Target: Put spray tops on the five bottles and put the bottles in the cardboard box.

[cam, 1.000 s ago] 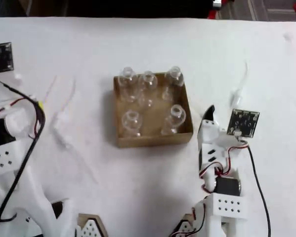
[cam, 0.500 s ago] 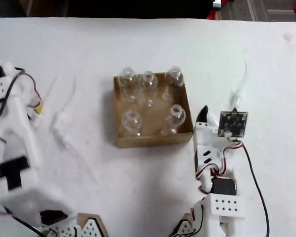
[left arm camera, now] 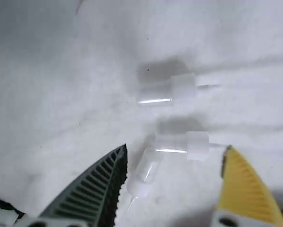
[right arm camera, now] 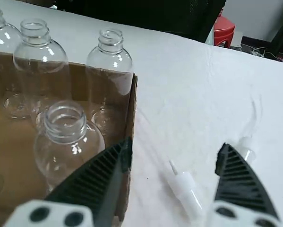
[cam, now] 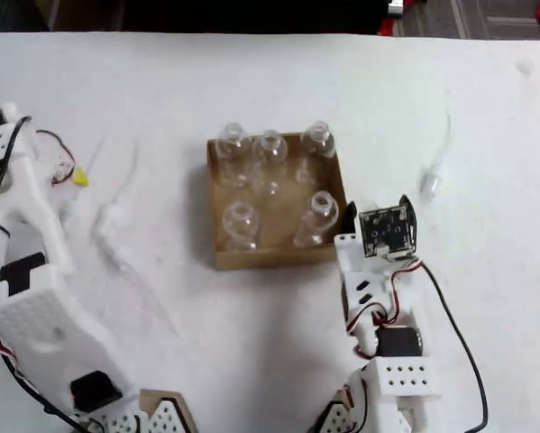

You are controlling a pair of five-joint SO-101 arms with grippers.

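Gaping wide, the left gripper (left arm camera: 175, 149) hangs over the table (cam: 251, 81) near its left edge, grasping nothing. Its dark finger (left arm camera: 103, 184) and yellow finger (left arm camera: 240, 184) straddle loose spray tops on the white cloth. The middle spray top (left arm camera: 186, 144) lies crosswise between the fingertips. The slanted spray top (left arm camera: 146, 172) lies just beside the dark finger and seems to touch the middle one. The far spray top (left arm camera: 172, 90) lies a little beyond, apart from both. From above, the left arm (cam: 26, 271) has swung since 1 s ago. Its wrist, then folded against the left edge, now stretches toward the table's far side, its yellow tip near the scattered tops.

The right gripper (right arm camera: 174, 146) is likewise released and empty, its 2 black fingers spread above the cloth just beside the right wall of the cardboard box (cam: 279, 257). A white spray top (right arm camera: 186, 189) lies on the table between them, and another, the outer spray top (right arm camera: 247, 144), shows partly behind the finger farther from the box. Over the same 1 s the right arm (cam: 378, 307) has slid left, from clear of the box to its near right corner.

The box sits at the table's middle, unmoved. All 5 bottles (cam: 241, 224) stand upright inside it with bare necks, 3 along the far wall and 2 nearer the front.
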